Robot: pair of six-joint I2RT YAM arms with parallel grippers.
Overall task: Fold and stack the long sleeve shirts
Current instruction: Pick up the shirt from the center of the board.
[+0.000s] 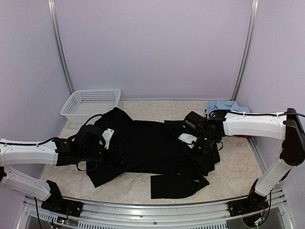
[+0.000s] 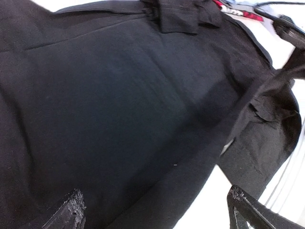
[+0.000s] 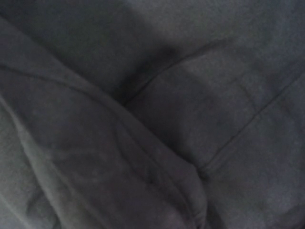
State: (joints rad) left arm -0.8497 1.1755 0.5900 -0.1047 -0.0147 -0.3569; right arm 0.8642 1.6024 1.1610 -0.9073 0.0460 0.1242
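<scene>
Left gripper (image 2: 155, 212) gapes wide over the soft, creased black shirt (image 2: 119, 105) — right gripper (image 1: 204, 145) pinched together amid its folds.

Black shirt (image 1: 147, 143) spread rumpled at ctr; lt blue shirt (image 1: 224, 106) bunched far right.

Right wrist view: nothing but soft, out-of-focus black shirt (image 3: 152, 114) pressed up close, and the fingers don't show at all. From above, the right gripper (image 1: 204, 145) is sunk among dark folds. Its jaws are closed, but whether cloth is pinched between them can't be told. The white plate there (image 1: 186, 139) is part of that gripper. The light blue shirt (image 1: 223, 106) sits at the far right edge of the table (image 1: 238, 171), mostly behind the right arm (image 1: 252, 125). Of the red-and-black shirt (image 2: 231, 8) there's just a scrap, cut by the top edge of the left wrist view. On the left gripper (image 2: 157, 214), the fingers (image 2: 66, 214) are cropped by the bottom edge, tips only.
</scene>
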